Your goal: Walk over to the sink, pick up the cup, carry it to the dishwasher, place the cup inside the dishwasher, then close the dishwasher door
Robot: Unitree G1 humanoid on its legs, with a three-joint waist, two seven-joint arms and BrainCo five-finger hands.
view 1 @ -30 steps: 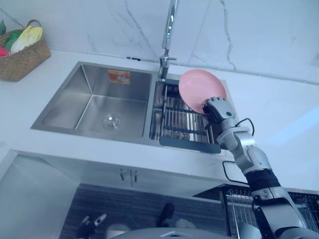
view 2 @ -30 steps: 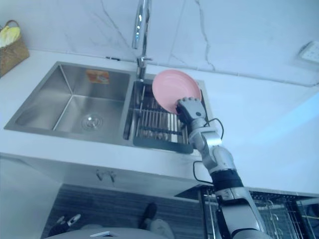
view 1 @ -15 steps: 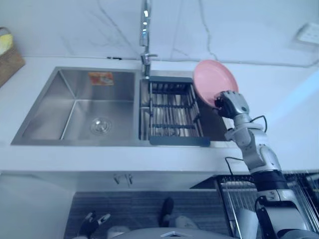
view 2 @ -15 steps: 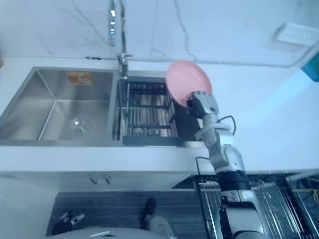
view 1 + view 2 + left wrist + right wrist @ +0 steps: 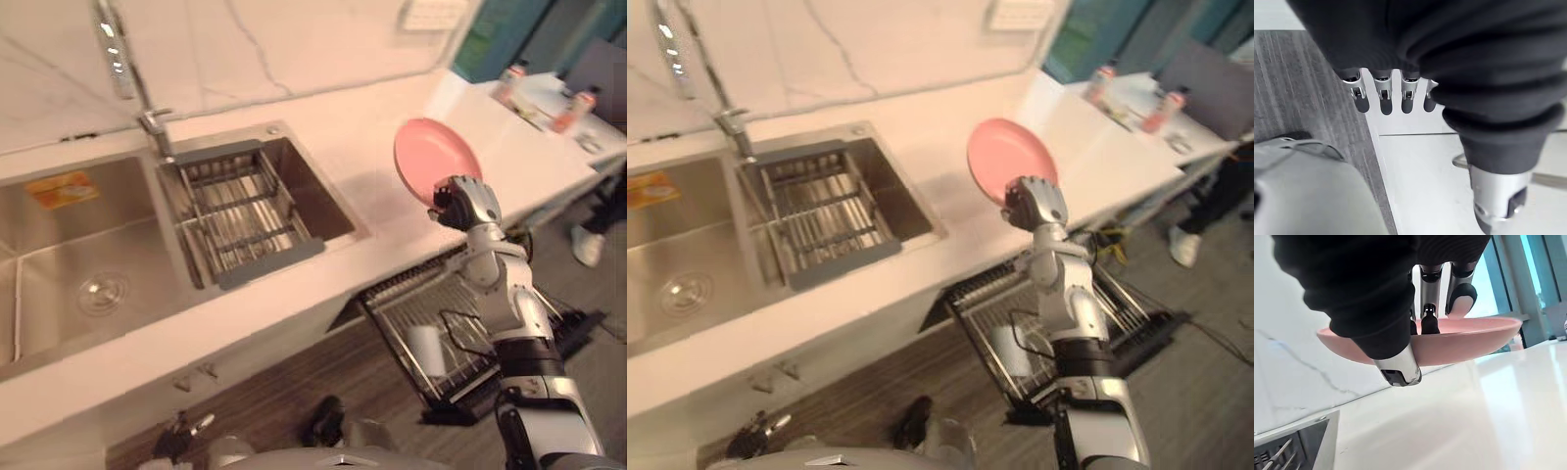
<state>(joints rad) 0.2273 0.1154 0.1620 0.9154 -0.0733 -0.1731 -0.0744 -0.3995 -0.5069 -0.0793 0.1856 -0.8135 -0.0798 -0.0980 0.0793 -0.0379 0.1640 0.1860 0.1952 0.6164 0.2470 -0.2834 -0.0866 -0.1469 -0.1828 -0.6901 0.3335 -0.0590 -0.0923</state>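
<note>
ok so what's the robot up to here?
The right hand pinches a pink plate by its rim and holds it up over the counter, to the right of the sink. Below the counter's edge the dishwasher rack is pulled out, with a white cup standing in it. The left hand hangs open in front of the sink cabinet, holding nothing. What it holds is a plate, not a cup.

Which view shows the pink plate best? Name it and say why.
The left eye view: the whole pink plate shows, gripped by the right hand. The right eye view matches; the right wrist view shows it edge-on.
</note>
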